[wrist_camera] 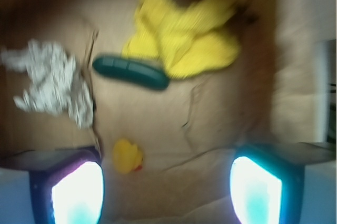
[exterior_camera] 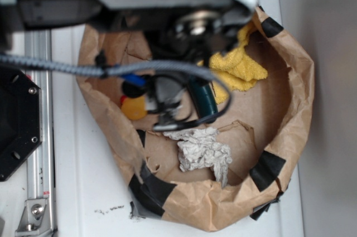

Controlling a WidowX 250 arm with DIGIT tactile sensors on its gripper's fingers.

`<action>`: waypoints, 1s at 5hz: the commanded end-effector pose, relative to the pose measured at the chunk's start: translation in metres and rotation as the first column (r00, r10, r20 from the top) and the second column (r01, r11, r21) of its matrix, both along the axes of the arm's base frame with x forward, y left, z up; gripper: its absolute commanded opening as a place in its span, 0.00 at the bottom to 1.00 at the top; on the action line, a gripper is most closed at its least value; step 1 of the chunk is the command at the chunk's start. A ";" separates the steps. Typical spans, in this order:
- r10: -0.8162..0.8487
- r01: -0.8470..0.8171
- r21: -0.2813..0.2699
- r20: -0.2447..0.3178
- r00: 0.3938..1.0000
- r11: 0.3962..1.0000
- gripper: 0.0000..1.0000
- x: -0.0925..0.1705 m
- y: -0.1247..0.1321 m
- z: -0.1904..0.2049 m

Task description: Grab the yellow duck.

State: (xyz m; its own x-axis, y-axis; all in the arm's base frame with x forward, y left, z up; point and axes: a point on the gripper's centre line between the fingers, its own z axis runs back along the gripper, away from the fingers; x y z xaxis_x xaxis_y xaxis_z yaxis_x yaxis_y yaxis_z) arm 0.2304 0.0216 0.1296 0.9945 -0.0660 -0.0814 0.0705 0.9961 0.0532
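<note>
- Clearly we are in the approach step: our gripper [wrist_camera: 166, 190] hangs over the brown paper bin [exterior_camera: 290, 109] on the white table [exterior_camera: 83, 192], and nothing is grasped yet.
- In the wrist view the fingers [wrist_camera: 76, 195] stand wide apart and hold nothing, one at each lower corner of the picture.
- We see the yellow duck [wrist_camera: 128, 156] lying on the bin floor, just beside the left-hand finger in that view and well off the midline between the two.
- From the exterior view the duck [exterior_camera: 134, 109] shows only partly, near the bin's left wall, half hidden by our arm and its cable [exterior_camera: 67, 68].
- Apart from it lie the dark green cucumber toy [wrist_camera: 130, 72], the fluffy yellow towel [wrist_camera: 181, 37] and the crumpled grey-white cloth [wrist_camera: 50, 84].
- We judge the next move calls for a sideways shift to centre the duck between the fingers, then a descent and a close.
- The wrist picture is blurred, so we cannot tell the duck's facing.
</note>
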 end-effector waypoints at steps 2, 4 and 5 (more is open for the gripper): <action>-0.028 0.024 -0.038 -0.094 0.995 0.999 1.00 0.016 0.000 -0.052; -0.070 0.075 0.029 -0.154 0.986 0.997 1.00 0.010 -0.006 -0.071; -0.103 0.109 0.032 -0.163 0.981 0.994 1.00 0.001 -0.003 -0.071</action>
